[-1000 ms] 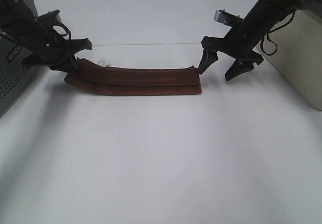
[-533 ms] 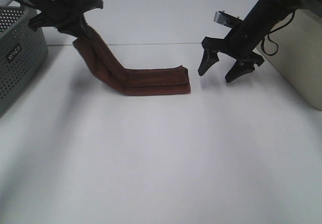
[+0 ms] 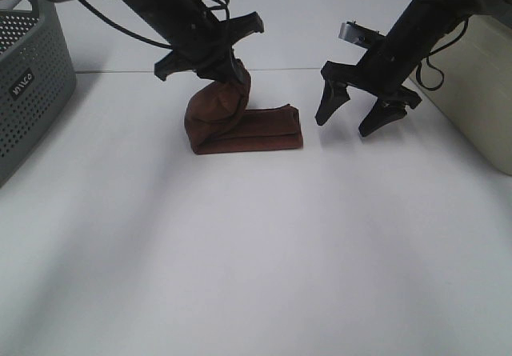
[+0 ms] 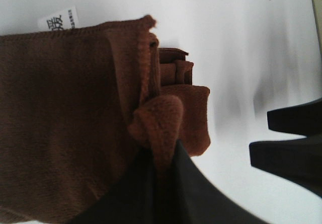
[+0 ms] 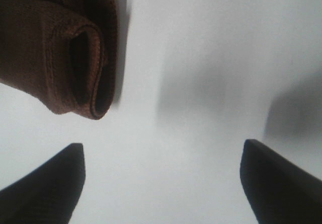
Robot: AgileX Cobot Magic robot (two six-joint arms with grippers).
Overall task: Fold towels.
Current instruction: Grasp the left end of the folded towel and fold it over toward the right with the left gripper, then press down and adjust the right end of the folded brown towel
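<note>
The dark reddish-brown towel (image 3: 256,126) lies as a folded strip at the back middle of the white table (image 3: 256,252). My left gripper (image 3: 230,74) is shut on the strip's left end and holds it raised over the strip's middle, so the towel bends back on itself. In the left wrist view the pinched towel (image 4: 70,108) fills part of the frame, with its white tag (image 4: 58,18) at a corner. My right gripper (image 3: 358,114) is open and empty, just right of the towel's right end (image 5: 55,48), fingers apart from it.
A grey perforated basket (image 3: 32,76) stands at the far left. A cream box (image 3: 480,92) stands at the right edge, behind my right arm. The right gripper's fingers (image 4: 297,143) show in the left wrist view.
My left gripper lifted the towel's left end and carried it rightward over the rest of the strip. The towel's right end slid slightly left. The right gripper stayed put, open.
</note>
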